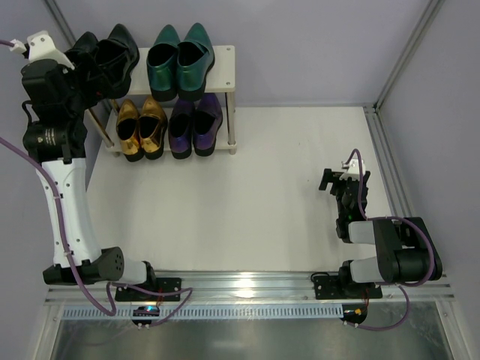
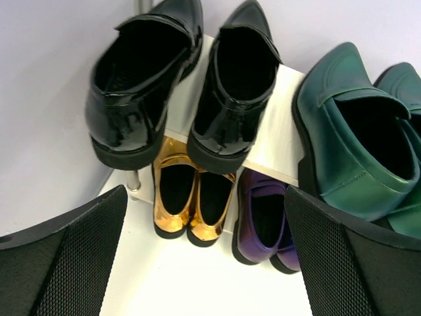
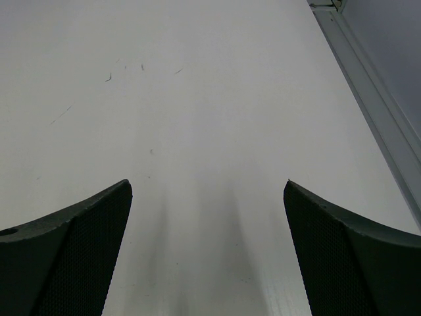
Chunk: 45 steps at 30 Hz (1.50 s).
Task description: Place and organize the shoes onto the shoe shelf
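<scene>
The shoe shelf point(image 1: 223, 69) stands at the far left. The black pair point(image 1: 112, 56) and the green pair point(image 1: 180, 60) sit on its top board. The gold pair point(image 1: 141, 127) and the purple pair point(image 1: 195, 124) sit below. My left gripper point(image 1: 84, 66) hangs open and empty just in front of the black pair. In the left wrist view point(image 2: 207, 263) the left black shoe point(image 2: 135, 85) is tilted and overhangs the board point(image 2: 279, 131) beside its mate point(image 2: 237, 85). Green point(image 2: 355, 145), gold point(image 2: 191, 197) and purple point(image 2: 266, 224) shoes also show there. My right gripper point(image 1: 334, 180) is open and empty over bare table point(image 3: 207, 250).
A grey wall rises behind and left of the shelf. A metal frame rail point(image 1: 386, 161) runs along the table's right edge, close to my right gripper; it also shows in the right wrist view point(image 3: 375, 105). The arm bases sit on a rail point(image 1: 247, 285) at the near edge.
</scene>
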Motion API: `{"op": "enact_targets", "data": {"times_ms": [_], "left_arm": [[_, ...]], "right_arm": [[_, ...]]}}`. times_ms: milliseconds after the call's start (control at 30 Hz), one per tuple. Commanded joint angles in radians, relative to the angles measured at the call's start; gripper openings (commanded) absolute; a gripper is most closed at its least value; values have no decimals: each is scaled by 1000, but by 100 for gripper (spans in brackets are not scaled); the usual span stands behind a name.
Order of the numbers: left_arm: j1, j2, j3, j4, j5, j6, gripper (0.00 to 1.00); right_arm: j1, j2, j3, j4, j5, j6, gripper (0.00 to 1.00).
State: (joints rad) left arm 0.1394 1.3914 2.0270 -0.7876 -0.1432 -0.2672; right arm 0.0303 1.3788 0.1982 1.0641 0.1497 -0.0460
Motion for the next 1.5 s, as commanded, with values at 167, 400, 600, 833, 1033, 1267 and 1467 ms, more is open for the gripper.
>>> {"op": "enact_targets", "data": {"times_ms": [167, 400, 600, 833, 1033, 1267, 1467], "left_arm": [[-44, 34, 116, -45, 94, -12, 100], [-55, 66, 196, -107, 65, 28, 100], [-54, 61, 145, -62, 35, 80, 100], [-63, 31, -35, 91, -355, 123, 100], [-63, -8, -171, 189, -505, 134, 100], [-61, -29, -255, 266, -481, 169, 100], [-61, 0, -252, 281, -452, 194, 100]], "right_arm": [[-3, -12, 7, 51, -10, 14, 97], [-3, -14, 9, 50, -9, 14, 97], [-3, -12, 9, 51, -10, 14, 97], [-3, -12, 9, 50, -9, 14, 97], [-3, -12, 9, 51, -9, 12, 97], [-3, -12, 9, 50, -9, 14, 97], [-3, -12, 7, 51, -9, 14, 97]]}}
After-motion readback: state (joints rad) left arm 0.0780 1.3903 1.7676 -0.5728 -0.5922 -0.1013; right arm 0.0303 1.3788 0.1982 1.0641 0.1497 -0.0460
